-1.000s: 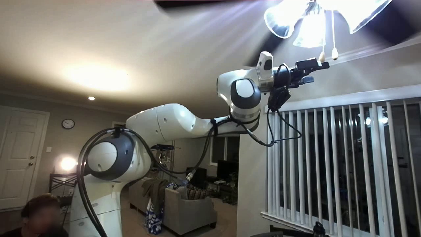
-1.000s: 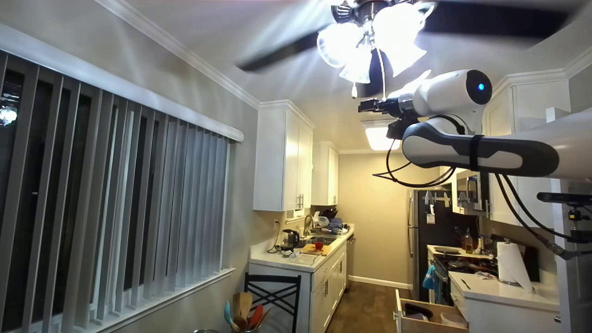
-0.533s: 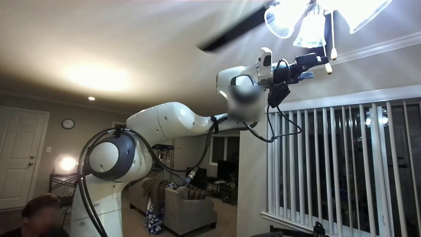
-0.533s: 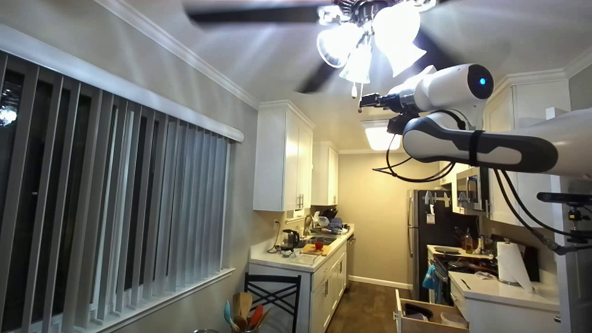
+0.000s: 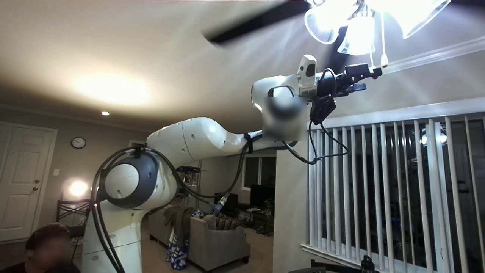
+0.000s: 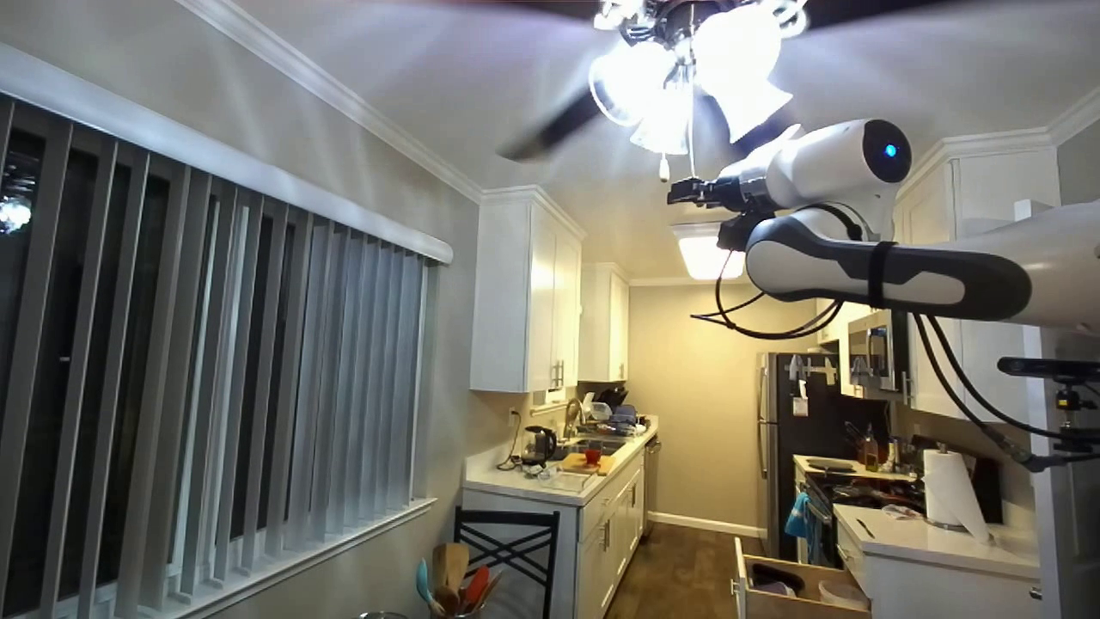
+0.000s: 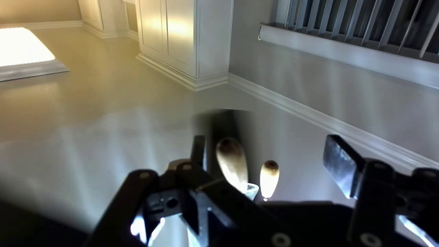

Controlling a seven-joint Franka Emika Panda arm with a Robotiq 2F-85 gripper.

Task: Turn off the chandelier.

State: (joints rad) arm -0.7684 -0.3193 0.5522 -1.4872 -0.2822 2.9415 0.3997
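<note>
The chandelier is a lit ceiling-fan lamp with bright glass shades, seen in both exterior views (image 5: 356, 36) (image 6: 662, 125). Two pull cords with pale wooden knobs hang below it. One knob shows clearly in both exterior views (image 5: 384, 60) (image 6: 663, 168). The other cord (image 6: 691, 129) runs down behind my gripper, its knob mostly hidden there. My gripper (image 5: 368, 79) is just under the shades. In the wrist view, my gripper (image 7: 269, 158) is open. A larger, nearer knob (image 7: 233, 164) appears beside the left finger and a smaller knob (image 7: 269, 178) between the fingers; neither is gripped.
Dark fan blades (image 5: 261, 22) spin close above the arm. Vertical blinds (image 5: 379, 189) cover the window. White wall cabinets (image 6: 516, 292) and a second ceiling light (image 6: 711, 256) are further back. A person (image 5: 47, 246) sits low beside the robot base.
My gripper rose slightly, then moved a little forward, away from the base. The knob near the fingers swung about and is now mostly behind the gripper. The fan blades turned; the lamps stay lit.
</note>
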